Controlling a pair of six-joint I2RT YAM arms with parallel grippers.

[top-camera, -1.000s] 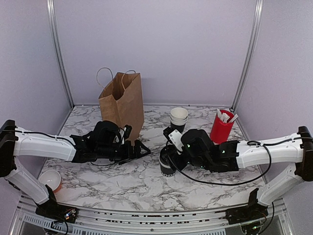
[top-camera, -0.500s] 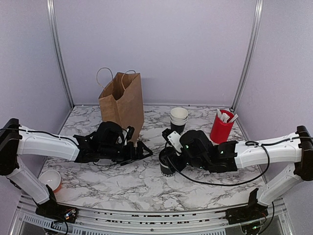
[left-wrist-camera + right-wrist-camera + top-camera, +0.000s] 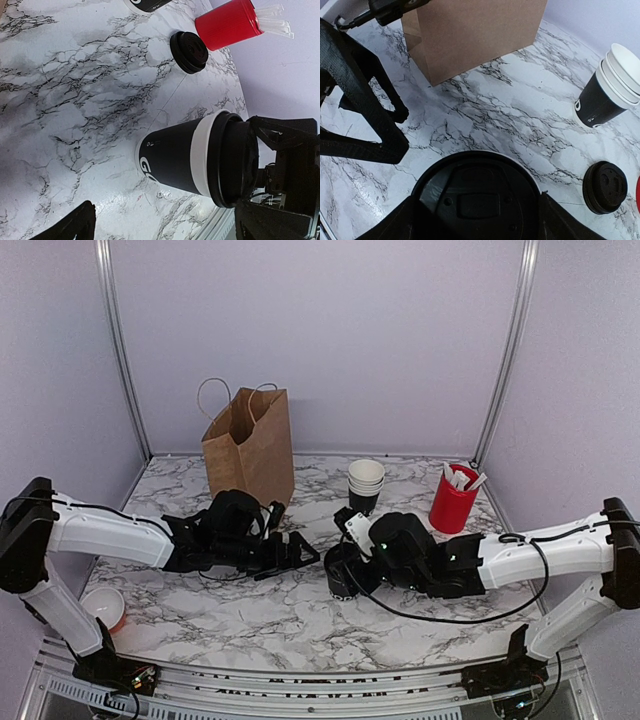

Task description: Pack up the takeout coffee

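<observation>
The takeout coffee (image 3: 339, 586) stands upright mid-table, a black cup with white print (image 3: 175, 161) and a black lid (image 3: 476, 200). My right gripper (image 3: 348, 558) reaches it from the right and is shut on the lid's rim, one finger (image 3: 402, 223) pressed against each side. My left gripper (image 3: 304, 551) lies low over the table just left of the cup, open and holding nothing. In the left wrist view its fingers (image 3: 75, 226) frame the cup from a short distance, apart from it. The brown paper bag (image 3: 251, 445) stands upright behind the left arm.
A stack of lidless black cups (image 3: 365, 484) stands behind the coffee. A red cup of sachets (image 3: 452, 502) is at the back right. A spare black lid (image 3: 605, 187) lies flat near them. A small white-lined cup (image 3: 103, 607) sits at the front left.
My left gripper has slid right, closer to the coffee, still open. The right gripper and the cup have barely moved.
</observation>
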